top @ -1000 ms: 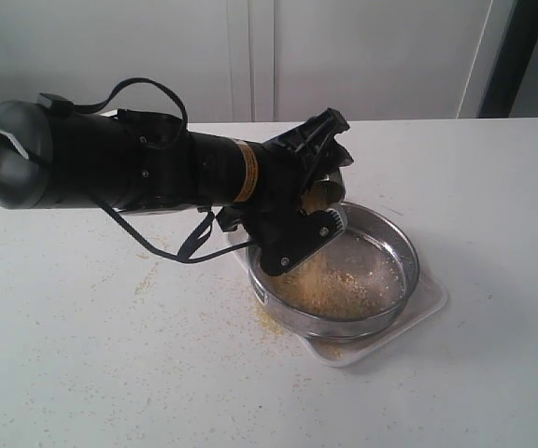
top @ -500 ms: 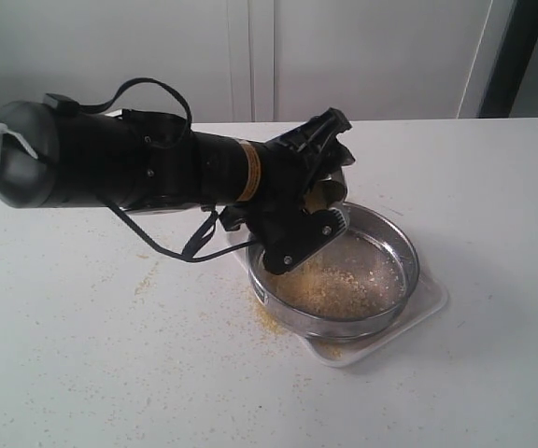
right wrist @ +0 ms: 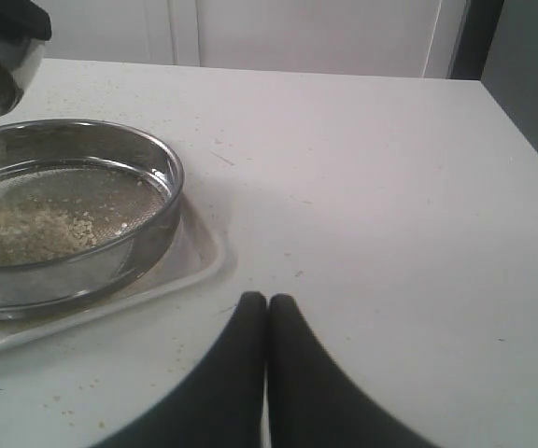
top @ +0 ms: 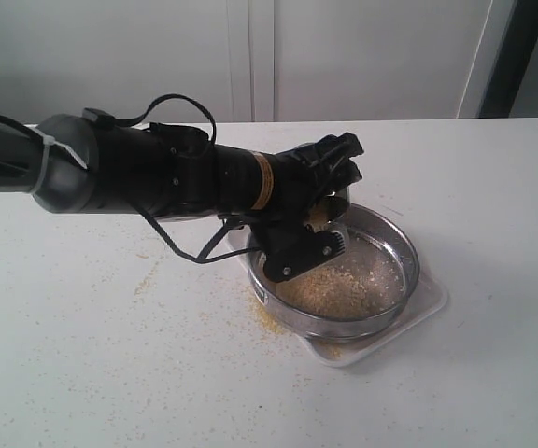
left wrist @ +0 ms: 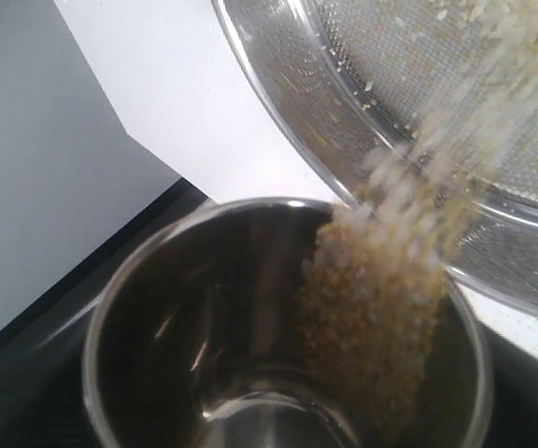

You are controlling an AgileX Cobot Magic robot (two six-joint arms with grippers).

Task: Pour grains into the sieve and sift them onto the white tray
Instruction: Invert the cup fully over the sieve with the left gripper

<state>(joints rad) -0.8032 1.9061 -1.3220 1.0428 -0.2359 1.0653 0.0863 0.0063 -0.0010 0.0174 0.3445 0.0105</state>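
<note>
My left gripper (top: 332, 183) is shut on a small steel cup (top: 329, 205) and holds it tipped over the far rim of the sieve (top: 410, 265). Grains (left wrist: 381, 308) slide along the cup (left wrist: 157, 317) wall and fall in a blurred stream onto the sieve's mesh (left wrist: 409, 56). A pale yellow heap of grains (top: 342, 286) lies in the sieve, which rests on the white tray (top: 433, 302). In the right wrist view the sieve (right wrist: 162, 196), the tray (right wrist: 208, 257) and the cup (right wrist: 3, 65) appear. My right gripper (right wrist: 267, 303) is shut and empty, low over bare table, apart from the tray.
Spilled yellow meal (top: 265, 319) speckles the white table (top: 110, 373) beside the tray's left corner and further left. The left arm's dark body and cables (top: 185, 177) stretch across the table's left half. A pale wall stands behind the far edge.
The left arm has shifted a little to the right and rolled the cup further over. Grains keep pouring into the sieve. The right gripper has not moved.
</note>
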